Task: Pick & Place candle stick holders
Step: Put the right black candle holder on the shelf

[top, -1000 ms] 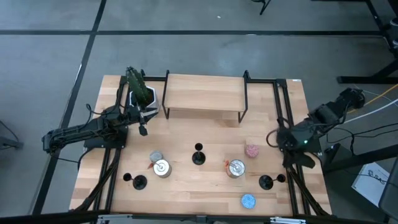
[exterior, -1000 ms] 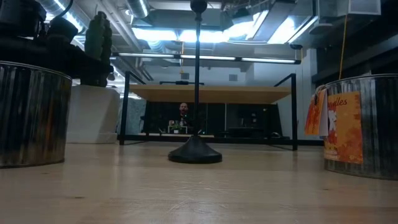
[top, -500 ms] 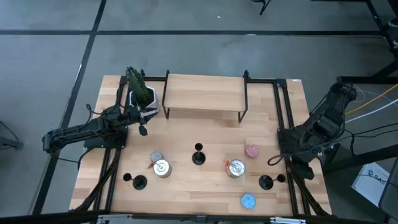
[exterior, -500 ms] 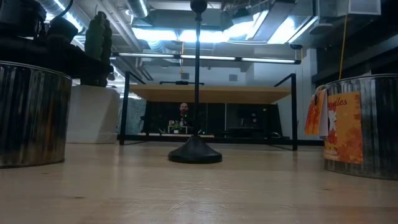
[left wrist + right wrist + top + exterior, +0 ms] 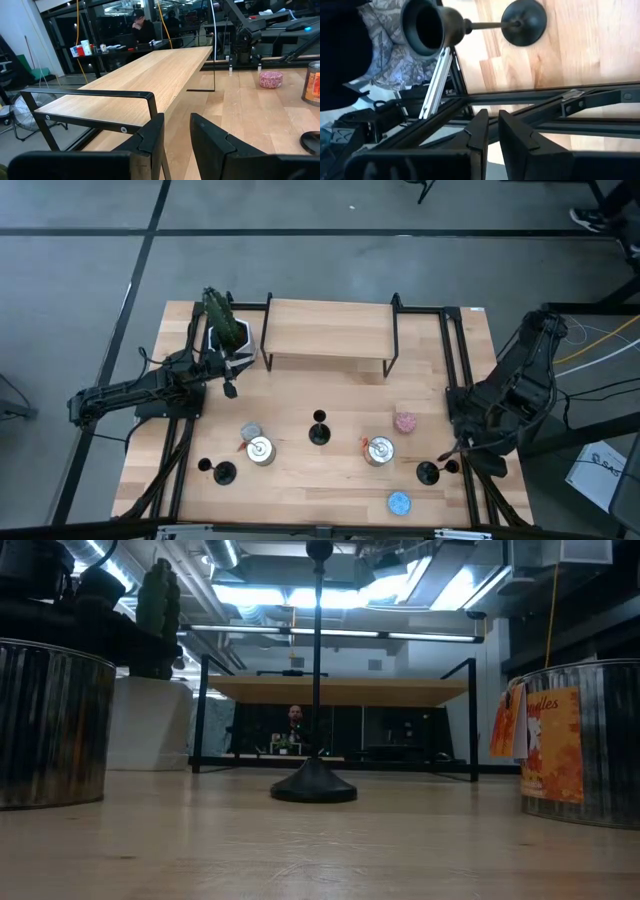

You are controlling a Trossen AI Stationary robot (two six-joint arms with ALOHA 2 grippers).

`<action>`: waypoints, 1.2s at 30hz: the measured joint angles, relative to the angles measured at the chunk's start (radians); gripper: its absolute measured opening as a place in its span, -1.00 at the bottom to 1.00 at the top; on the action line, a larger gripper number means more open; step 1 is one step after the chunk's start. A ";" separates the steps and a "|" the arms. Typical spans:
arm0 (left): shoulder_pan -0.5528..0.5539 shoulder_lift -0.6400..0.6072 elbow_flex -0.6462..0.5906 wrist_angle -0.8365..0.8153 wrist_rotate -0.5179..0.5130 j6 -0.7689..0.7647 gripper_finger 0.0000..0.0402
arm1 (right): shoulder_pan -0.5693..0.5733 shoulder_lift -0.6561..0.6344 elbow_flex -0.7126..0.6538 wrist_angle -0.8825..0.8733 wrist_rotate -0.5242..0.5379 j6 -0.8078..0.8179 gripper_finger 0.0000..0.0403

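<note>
Three black candle stick holders stand upright on their round bases: one mid-table [image 5: 318,430], one near left [image 5: 222,472], one near right [image 5: 430,472]. The right wrist view looks down on that last one's cup [image 5: 422,27] and base [image 5: 524,21]. My right gripper [image 5: 455,454] hangs slanting down just right of it, over the black frame rails; its fingers [image 5: 492,122] are shut and hold nothing. My left gripper [image 5: 230,388] waits level at the far left beside the shelf, with its fingers [image 5: 176,132] part open, holding nothing.
A wooden shelf on black legs [image 5: 328,330] spans the far side, a potted cactus [image 5: 222,318] at its left. Two silver tins [image 5: 260,450] [image 5: 378,450] flank the middle holder. A pink puck [image 5: 405,422] and a blue one [image 5: 398,502] lie at the right.
My right gripper has swung toward the table's near edge and sunk a little, rolling and tipping further down as it went, and now hangs beside the near-right holder. Its fingers have stayed shut. No holder has moved.
</note>
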 joint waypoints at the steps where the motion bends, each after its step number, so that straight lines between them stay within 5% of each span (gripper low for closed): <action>1: 0.000 0.000 0.000 0.000 0.000 0.000 -0.56 | 0.005 0.000 0.000 -0.001 0.000 0.000 -0.77; 24: 0.000 0.000 0.000 0.000 0.000 0.000 -0.56 | 0.313 0.122 -0.028 -0.008 0.129 0.064 -0.75; 36: 0.000 0.000 0.000 0.000 0.000 0.000 -0.56 | 0.377 0.185 -0.029 0.004 0.197 0.061 -0.09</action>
